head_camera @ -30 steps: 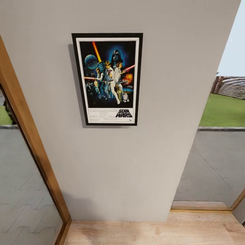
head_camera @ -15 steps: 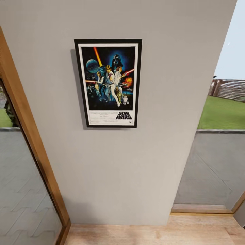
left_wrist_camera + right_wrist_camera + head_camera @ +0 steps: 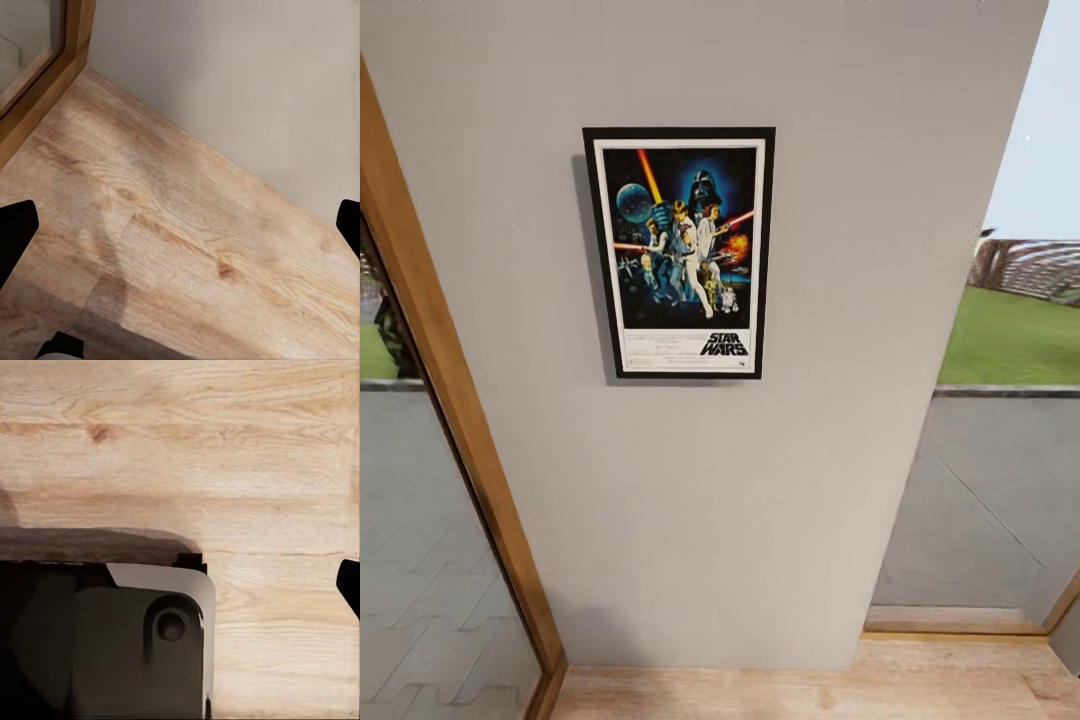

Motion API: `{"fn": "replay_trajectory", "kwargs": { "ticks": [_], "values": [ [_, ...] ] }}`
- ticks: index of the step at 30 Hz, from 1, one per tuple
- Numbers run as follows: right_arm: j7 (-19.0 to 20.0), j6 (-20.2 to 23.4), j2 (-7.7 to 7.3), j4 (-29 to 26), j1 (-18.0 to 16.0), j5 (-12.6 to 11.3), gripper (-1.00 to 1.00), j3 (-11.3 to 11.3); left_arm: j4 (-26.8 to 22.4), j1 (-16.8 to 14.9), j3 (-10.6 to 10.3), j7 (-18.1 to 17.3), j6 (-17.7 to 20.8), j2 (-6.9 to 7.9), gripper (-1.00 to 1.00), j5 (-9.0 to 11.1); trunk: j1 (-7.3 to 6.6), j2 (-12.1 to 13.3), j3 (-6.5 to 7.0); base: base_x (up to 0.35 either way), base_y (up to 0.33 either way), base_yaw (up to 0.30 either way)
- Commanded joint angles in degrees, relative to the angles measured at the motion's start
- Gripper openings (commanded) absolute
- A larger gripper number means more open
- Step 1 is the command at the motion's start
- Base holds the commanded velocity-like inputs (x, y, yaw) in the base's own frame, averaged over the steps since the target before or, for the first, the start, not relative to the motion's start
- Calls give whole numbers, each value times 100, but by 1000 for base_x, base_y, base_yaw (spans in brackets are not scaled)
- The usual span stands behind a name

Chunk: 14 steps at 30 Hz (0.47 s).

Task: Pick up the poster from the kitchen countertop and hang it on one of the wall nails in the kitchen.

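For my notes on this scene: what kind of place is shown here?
Probably a room inside a house: a plain grey wall with a framed poster on it, a wooden floor, and wood-framed glass giving onto paving and a lawn.

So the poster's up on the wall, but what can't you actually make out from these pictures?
- The nail: head view, hidden behind the poster.
- The poster's small print beside the title: head view, too small to read.
- The left gripper: left wrist view, fingers cut off by both edges.
- The right gripper: right wrist view, one fingertip at the edge, so open or shut is unclear.
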Motion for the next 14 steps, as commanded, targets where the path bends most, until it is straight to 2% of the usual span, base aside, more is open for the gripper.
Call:
{"fn": "replay_trajectory", "kwargs": {
  "ticks": [1,6,9,14],
  "values": [
    [11,32,5,178,0,51,100,-55,10,-3,45,-39,-3,2,100,-10,2,-4,-1,0,0,0],
    [-21,34,2,880,1,51,100,-56,10,-3,45,-39,-3,3,100,-10,2,-4,1,0,0,0],
    [-30,34,4,1095,0,33,100,-52,10,-3,45,-39,-3,3,100,-10,2,-4,1,0,0,0],
    [-34,35,-2,1129,0,40,100,-49,10,-3,45,-39,-3,8,100,-10,2,-4,1,0,0,0]
  ]
}}
